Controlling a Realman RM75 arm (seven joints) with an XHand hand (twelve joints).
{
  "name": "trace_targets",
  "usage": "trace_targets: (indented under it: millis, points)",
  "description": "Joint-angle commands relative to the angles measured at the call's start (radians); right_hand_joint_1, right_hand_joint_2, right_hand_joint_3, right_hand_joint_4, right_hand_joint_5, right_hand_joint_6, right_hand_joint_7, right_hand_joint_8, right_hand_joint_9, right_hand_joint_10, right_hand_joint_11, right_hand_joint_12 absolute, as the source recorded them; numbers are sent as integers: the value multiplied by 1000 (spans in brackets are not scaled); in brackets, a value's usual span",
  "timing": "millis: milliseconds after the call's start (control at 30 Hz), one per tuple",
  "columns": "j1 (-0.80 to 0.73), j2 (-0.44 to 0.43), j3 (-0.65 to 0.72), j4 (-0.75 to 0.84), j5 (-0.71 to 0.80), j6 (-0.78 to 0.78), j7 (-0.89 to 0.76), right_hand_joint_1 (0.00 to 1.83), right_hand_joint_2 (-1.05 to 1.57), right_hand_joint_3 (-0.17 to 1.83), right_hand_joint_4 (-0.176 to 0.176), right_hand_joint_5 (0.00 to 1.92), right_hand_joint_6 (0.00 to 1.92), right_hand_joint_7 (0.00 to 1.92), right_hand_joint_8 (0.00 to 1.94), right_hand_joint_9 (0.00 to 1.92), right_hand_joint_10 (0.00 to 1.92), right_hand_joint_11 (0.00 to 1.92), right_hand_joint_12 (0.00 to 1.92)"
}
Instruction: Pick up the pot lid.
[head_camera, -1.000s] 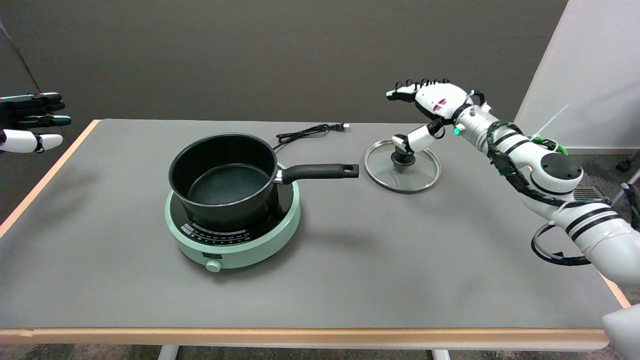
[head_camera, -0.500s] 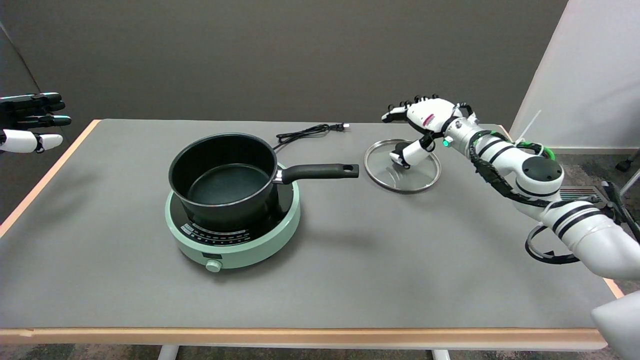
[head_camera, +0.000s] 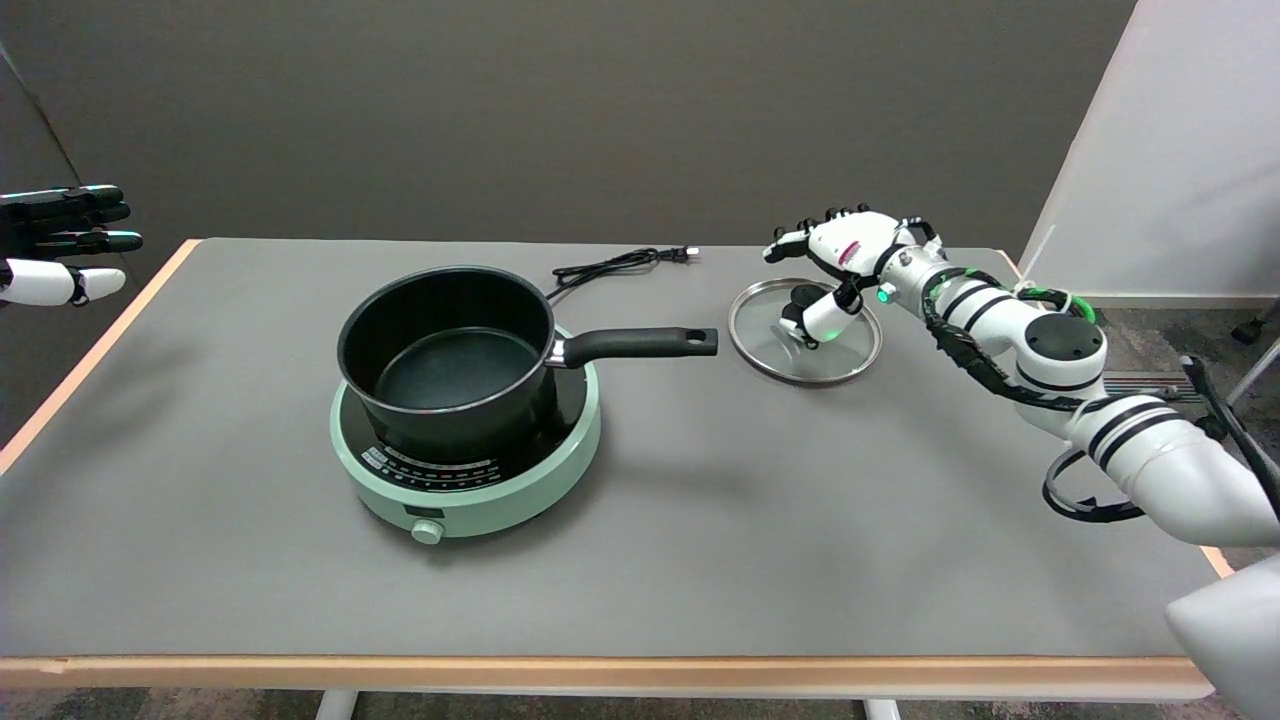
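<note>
A round glass pot lid (head_camera: 770, 350) with a metal rim lies flat on the grey table, right of the pot handle. Its black knob (head_camera: 803, 297) stands at its centre. My right hand (head_camera: 838, 262) hovers low over the lid, fingers spread and curved above the knob's far side, thumb down at the knob's near right. The fingers are apart and nothing is gripped; whether the thumb touches the knob cannot be told.
A black saucepan (head_camera: 450, 355) sits on a mint-green induction cooker (head_camera: 470, 480), its handle (head_camera: 640, 343) pointing right toward the lid. A black power cord (head_camera: 615, 264) lies behind. The idle left hand (head_camera: 60, 245) hangs at the upper left. The table's right edge (head_camera: 1215, 560) is near my forearm.
My right hand has come down and slightly left, from well above the lid to low over its knob. The lid, pot and cooker have not moved.
</note>
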Motion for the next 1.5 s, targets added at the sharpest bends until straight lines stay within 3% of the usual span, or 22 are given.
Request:
trace_targets:
  millis: [33,567,633,667,1500]
  points:
    - [72,-21,-70,-117,-36,-28,-1,738,532,922,143,449,206,524,189,576,318,334,605]
    - [76,-22,-78,-127,-84,-64,-1,801,620,891,176,531,271,653,231,680,401,383,665]
    - [76,-22,-78,-127,-84,-64,-1,751,604,974,176,512,328,660,227,657,465,372,692]
    - [76,-22,-78,-127,-84,-64,-1,810,626,890,176,539,283,661,234,686,408,387,667]
    - [74,-22,-81,-137,-105,-66,-1,842,655,856,176,624,410,710,257,717,440,407,672]
